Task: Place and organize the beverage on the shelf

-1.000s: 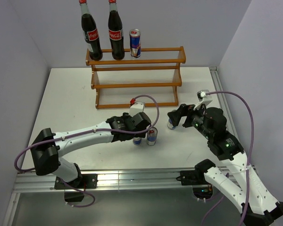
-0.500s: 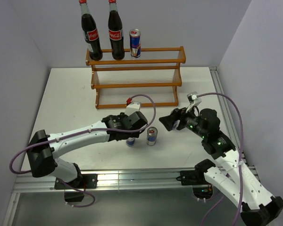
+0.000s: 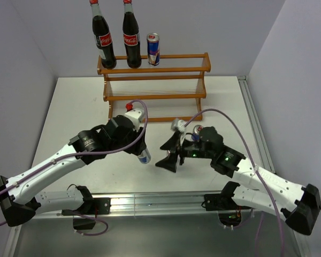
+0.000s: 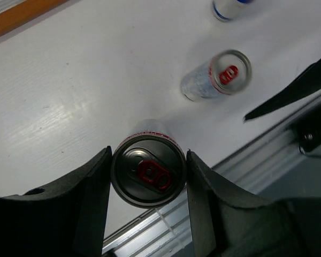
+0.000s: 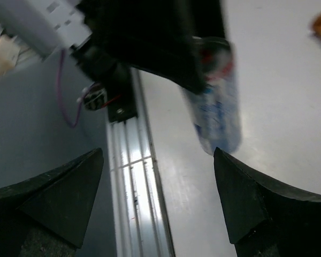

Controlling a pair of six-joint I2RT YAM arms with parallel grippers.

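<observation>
The shelf stands at the back. Two cola bottles and one can stand on its top tier. My left gripper is shut on a silver-blue can, which is held tilted in the air, its top toward the camera in the left wrist view. My right gripper is wide open and empty, just right of that can. A second can stands on the table, mostly hidden behind the right gripper in the top view. A third can stands behind the right wrist.
The table's front edge and metal rail lie close below both grippers, and the rail also shows in the right wrist view. The left arm's purple cable loops over its wrist. Grey walls close in the table on the left, back and right.
My left gripper has closed on one can and carried it slightly left, away from its neighbour. My right arm swung left from the right-hand can, gripper wide open, to beside the left gripper.
</observation>
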